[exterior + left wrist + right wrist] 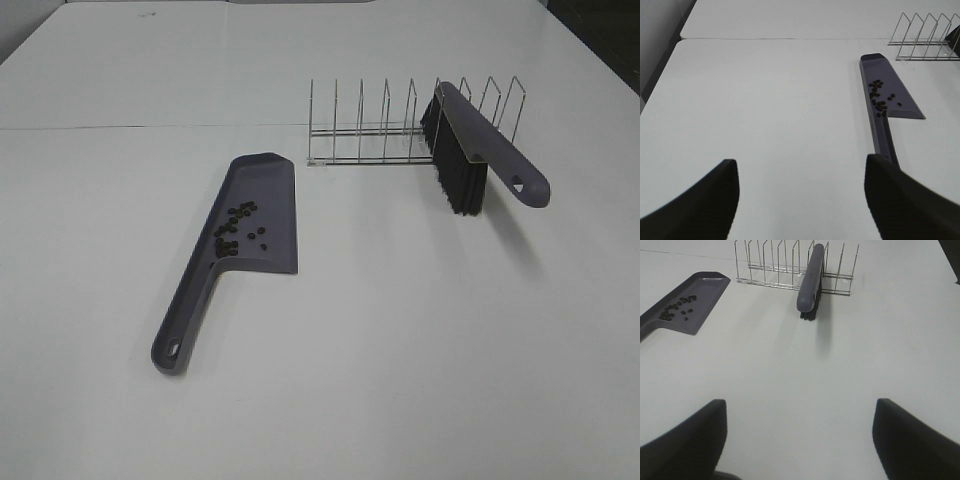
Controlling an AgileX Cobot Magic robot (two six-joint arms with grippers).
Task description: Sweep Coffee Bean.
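Both arms sit drawn back; neither appears in the high exterior view, and I see them only through their own wrist cameras. The left tool (799, 200) has its two dark fingers (710, 195) spread wide with nothing between them, hovering over bare white surface (765, 100). The right tool (800, 440) is likewise spread and empty, its dark fingers (695, 435) well apart.

The small dark brown coffee beans (236, 228) lie clustered inside the pan of the flat grey-purple plastic dustpan (262, 200), near the neck where the pan narrows into its handle. The dustpan rests flat at centre-left of the high view, its handle running toward the lower left.

At upper right of that view, a long grey-purple brush with black bristles (470, 150) is propped in a thin silver wire rack (385, 125), its handle end jutting out toward the right. Brush and rack stand well apart from the dustpan.

The surface is a plain matte white tabletop with a faint seam crossing it behind the rack; a dark strip of room shows at the far upper right corner.
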